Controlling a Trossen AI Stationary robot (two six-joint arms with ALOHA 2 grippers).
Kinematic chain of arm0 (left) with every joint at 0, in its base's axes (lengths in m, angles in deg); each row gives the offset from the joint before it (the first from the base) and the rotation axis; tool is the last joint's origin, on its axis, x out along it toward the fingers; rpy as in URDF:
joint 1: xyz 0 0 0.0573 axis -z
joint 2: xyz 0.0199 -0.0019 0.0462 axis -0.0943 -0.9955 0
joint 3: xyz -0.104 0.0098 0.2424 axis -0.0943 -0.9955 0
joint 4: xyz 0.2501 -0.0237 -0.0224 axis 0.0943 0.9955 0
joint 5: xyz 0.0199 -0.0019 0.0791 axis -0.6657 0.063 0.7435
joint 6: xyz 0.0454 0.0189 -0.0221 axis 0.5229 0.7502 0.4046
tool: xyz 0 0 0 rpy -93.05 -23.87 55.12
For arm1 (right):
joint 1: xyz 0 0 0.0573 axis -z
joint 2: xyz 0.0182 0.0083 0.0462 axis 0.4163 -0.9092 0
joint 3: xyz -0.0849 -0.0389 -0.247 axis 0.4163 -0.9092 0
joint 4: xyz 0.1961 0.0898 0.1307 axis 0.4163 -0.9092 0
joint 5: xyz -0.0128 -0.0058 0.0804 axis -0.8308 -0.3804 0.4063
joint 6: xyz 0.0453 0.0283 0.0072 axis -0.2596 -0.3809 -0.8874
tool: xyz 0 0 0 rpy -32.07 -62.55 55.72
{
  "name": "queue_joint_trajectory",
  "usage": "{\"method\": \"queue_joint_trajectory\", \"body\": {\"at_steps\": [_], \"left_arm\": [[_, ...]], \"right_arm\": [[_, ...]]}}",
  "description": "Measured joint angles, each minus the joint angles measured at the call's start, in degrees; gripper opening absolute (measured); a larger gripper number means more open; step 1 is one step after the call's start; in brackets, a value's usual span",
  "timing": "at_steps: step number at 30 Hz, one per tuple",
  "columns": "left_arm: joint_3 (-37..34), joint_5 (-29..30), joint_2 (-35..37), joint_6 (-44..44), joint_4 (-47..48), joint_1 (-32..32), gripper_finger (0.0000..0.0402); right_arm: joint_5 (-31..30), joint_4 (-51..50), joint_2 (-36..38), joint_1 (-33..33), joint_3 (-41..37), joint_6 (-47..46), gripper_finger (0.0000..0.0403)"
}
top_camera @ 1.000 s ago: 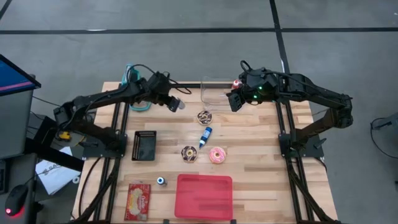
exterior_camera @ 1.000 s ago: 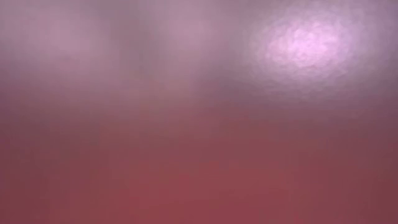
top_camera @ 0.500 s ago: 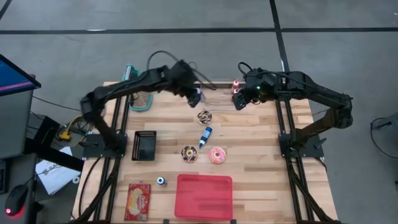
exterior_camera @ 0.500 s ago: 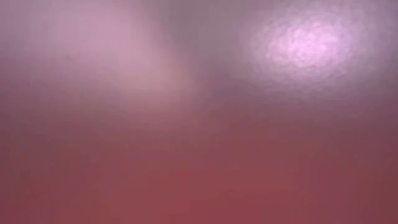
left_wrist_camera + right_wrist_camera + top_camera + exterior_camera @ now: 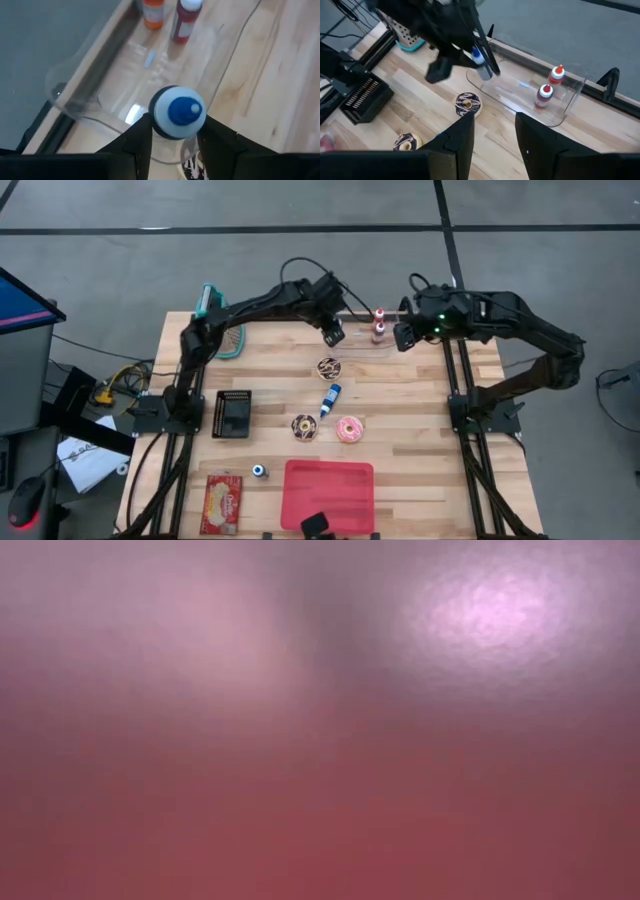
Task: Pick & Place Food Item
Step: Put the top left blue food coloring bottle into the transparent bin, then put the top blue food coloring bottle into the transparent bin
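As my left gripper (image 5: 172,131) is clamped on the small blue-capped bottle (image 5: 177,111), upper centre over the clear bin (image 5: 100,107), I judge it light, stiff, slippery; best held mid-body.

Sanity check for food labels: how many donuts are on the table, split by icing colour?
Chocolate-iced donuts: 2
Pink-iced donut: 1
Total: 3
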Motion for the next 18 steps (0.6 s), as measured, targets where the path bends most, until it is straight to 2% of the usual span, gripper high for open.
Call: {"method": "queue_joint_trajectory", "body": {"at_steps": [8, 18], "left_arm": [[2.04, 1.24, -3.56, 1.70, 0.99, -0.15, 0.0117], [1.55, 1.27, -3.24, 0.22, 0.59, -0.02, 0.0036]], "right_arm": [[-0.36, -0.94, 2.28, 0.80, 0.02, -0.58, 0.0136], [-0.42, -1.22, 2.46, 1.08, 0.02, 0.07, 0.0136]]}}
